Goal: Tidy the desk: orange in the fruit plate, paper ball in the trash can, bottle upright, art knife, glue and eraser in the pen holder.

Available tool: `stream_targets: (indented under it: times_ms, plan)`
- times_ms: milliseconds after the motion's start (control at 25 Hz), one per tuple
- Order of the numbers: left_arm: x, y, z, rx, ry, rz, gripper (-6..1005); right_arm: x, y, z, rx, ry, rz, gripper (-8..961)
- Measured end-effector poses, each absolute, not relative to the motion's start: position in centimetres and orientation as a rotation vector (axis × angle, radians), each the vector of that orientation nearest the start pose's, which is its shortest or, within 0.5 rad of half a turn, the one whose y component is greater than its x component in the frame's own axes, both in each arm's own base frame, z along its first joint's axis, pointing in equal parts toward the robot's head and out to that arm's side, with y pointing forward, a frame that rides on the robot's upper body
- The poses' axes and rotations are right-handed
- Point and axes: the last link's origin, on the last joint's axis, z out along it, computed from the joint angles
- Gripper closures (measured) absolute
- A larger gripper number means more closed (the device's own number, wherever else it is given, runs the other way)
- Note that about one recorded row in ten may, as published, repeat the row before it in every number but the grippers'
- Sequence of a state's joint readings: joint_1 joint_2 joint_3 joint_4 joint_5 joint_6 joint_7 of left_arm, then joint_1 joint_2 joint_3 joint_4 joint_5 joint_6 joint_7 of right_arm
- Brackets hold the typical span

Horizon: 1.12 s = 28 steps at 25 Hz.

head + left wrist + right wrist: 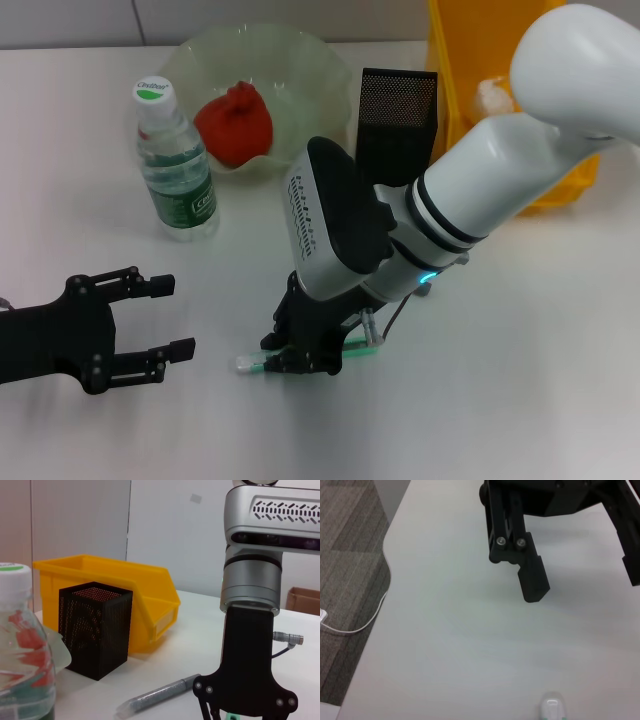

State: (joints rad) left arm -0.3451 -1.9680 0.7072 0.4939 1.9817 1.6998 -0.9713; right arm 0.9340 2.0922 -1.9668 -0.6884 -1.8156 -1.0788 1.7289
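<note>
My right gripper (300, 358) is down at the table, over the middle of a thin pen-shaped stick (248, 364) with a whitish cap and a green end. The stick lies flat and also shows in the left wrist view (160, 695). My left gripper (165, 320) is open and empty, just left of the stick's cap. The water bottle (176, 165) stands upright. A red-orange fruit (234, 122) lies in the glass fruit plate (300, 60). The black mesh pen holder (397, 120) stands behind my right arm. A paper ball (490, 97) lies in the yellow bin (462, 60). No eraser is in view.
The yellow bin (125, 587) stands just right of the pen holder (95, 630). The table's rounded left edge (387, 575) drops to carpet, where a white cable (355, 627) lies. A cardboard box (303, 600) sits far off.
</note>
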Motion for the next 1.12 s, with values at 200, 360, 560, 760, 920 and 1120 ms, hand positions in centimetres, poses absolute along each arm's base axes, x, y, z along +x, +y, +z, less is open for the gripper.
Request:
stream_targets:
  times_ms: [200, 360, 560, 760, 920, 1120]
  plan:
    - [-33.0, 25.2, 1.6, -2.778, -0.394, -0.674, 222, 12.7, 32.7, -15.6, -3.238, -0.190, -0.290, 787]
    - [-33.0, 25.2, 1.6, -2.771, -0.395, -0.676, 222, 12.5, 32.7, -15.6, -3.241, -0.195, -0.285, 793]
    - [-33.1, 25.2, 1.8, -2.765, -0.393, -0.679, 222, 12.5, 32.7, -15.5, -3.239, -0.182, -0.275, 797]
    - [-33.2, 25.2, 2.3, -2.747, -0.395, -0.683, 222, 11.6, 32.5, -14.6, -3.256, -0.124, -0.168, 798]
    - [-33.4, 25.0, 3.1, -2.710, -0.395, -0.717, 222, 11.8, 32.9, -12.2, -3.268, 0.031, 0.008, 798]
    - [-33.3, 24.8, 3.4, -2.705, -0.392, -0.739, 222, 13.2, 34.0, -9.1, -3.204, 0.217, 0.230, 798]
